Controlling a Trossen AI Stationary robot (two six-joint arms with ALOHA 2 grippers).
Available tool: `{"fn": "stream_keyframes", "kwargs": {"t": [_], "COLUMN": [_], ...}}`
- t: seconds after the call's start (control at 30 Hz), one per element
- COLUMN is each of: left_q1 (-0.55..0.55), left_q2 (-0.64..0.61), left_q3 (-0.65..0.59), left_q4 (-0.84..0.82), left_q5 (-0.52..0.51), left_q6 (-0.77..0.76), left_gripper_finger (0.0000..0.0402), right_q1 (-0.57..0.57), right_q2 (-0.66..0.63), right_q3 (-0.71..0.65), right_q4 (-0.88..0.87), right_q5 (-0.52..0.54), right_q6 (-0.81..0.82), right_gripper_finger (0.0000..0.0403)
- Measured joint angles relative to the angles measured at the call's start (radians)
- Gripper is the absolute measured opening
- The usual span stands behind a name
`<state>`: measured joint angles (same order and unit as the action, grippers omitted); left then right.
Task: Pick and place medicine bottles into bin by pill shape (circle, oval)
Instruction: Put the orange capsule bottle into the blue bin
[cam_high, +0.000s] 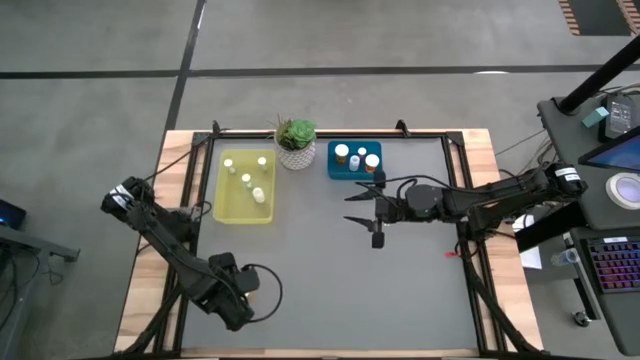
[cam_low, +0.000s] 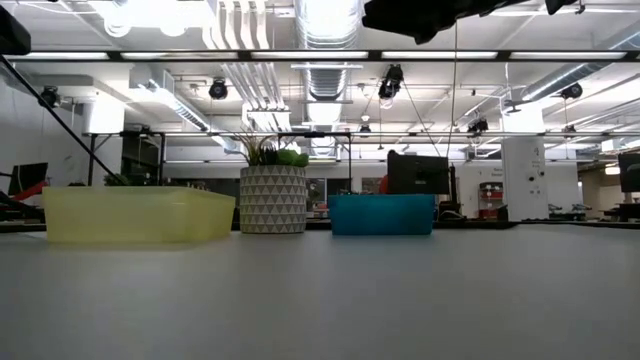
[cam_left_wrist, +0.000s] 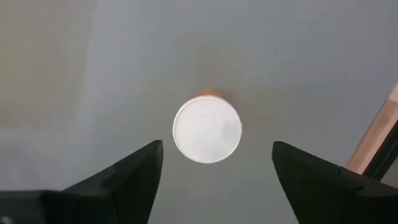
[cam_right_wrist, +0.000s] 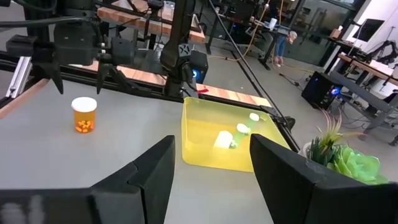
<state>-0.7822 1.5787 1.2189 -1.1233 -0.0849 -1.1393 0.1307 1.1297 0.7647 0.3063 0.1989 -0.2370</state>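
At the tabletop's (cam_high: 330, 270) far edge a potted plant (cam_high: 296, 143) stands between two bins: left bin (cam_high: 226, 205), right bin (cam_high: 334, 172), both holding medicine bottles (cam_high: 357, 156).

Grey table (cam_high: 330, 260): yellow bin (cam_high: 246, 187), plant (cam_high: 296, 142), blue bin (cam_high: 354, 160), amber bottle (cam_right_wrist: 84, 114).

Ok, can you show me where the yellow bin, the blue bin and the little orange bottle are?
yellow bin (cam_high: 226, 209): high view, bare floor near its front edge.
blue bin (cam_low: 382, 215): low view, front wall.
orange bottle (cam_right_wrist: 84, 116): right wrist view, amber body under its white cap.
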Motion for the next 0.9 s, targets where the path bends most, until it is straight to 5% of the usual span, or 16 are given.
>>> {"fn": "stream_keyframes", "kwargs": {"t": [0.57, 0.9], "left_q1": [-0.004, -0.004], "left_q2": [0.001, 0.001], "left_q3": [-0.140, -0.159], "left_q4": [0.179, 0.181], "left_q5": [-0.022, -0.022], "left_q6": [0.108, 0.107], "left_gripper_finger": [0.0297, 0.0228], "right_q1": [0.000, 0.000], "right_q2": [0.000, 0.000], "right_q3": [0.000, 0.000], "right_q4": [-0.014, -0.015], "right_q5": [0.000, 0.000], "right_q6": [0.001, 0.009], "right_gripper_finger": [0.0201, 0.0201]}}
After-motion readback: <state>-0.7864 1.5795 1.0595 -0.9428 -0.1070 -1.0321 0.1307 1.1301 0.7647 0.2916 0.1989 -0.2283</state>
